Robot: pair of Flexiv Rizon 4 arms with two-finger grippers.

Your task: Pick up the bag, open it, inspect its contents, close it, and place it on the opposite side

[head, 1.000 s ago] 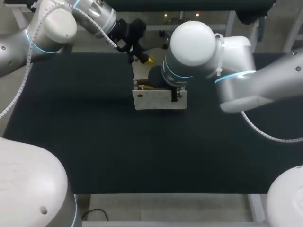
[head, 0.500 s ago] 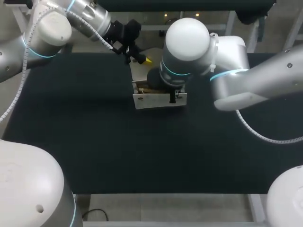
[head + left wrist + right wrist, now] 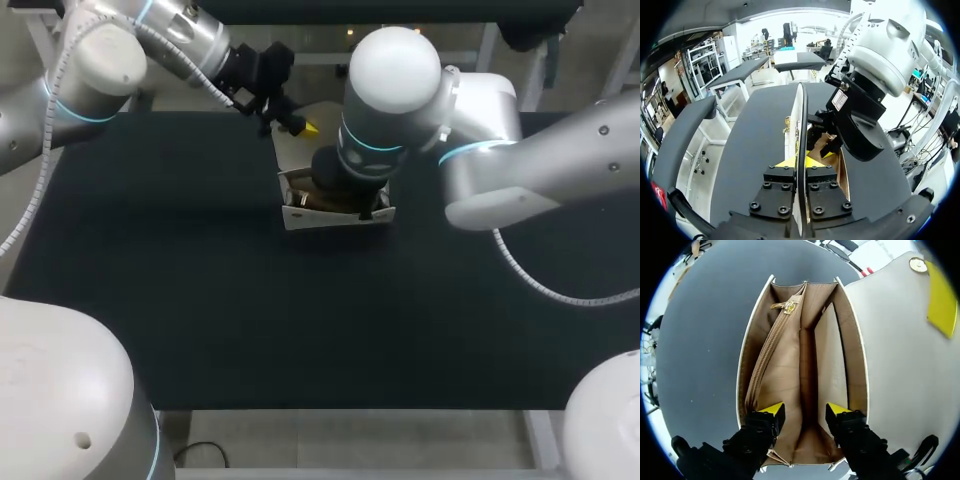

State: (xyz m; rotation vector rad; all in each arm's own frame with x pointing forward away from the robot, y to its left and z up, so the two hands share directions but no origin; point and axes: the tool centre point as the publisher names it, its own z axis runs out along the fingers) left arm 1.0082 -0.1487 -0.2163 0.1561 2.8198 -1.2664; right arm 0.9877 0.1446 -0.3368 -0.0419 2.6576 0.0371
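A white bag [image 3: 335,214] stands toward the table's back edge with its mouth open, showing a tan lining [image 3: 790,375] with a zipped pocket [image 3: 762,367] and a divider [image 3: 832,360]. Its white flap [image 3: 895,335], bearing a gold snap [image 3: 915,264], is lifted up and back. My left gripper [image 3: 292,120] is shut on the flap's thin edge [image 3: 801,120], its yellow tips on either side [image 3: 801,162]. My right gripper [image 3: 805,410] hangs open over the bag's mouth, one finger near each side wall, nothing between them. In the head view my right wrist [image 3: 360,170] hides that gripper.
The black table [image 3: 180,300] spreads out around the bag on all sides. My left gripper's yellow fingertip [image 3: 941,295] shows against the flap beyond the bag in the right wrist view.
My right gripper has gone from shut to open above the bag. The bag's brown inside now shows in the head view. My left gripper, still holding the flap, has shifted slightly left.
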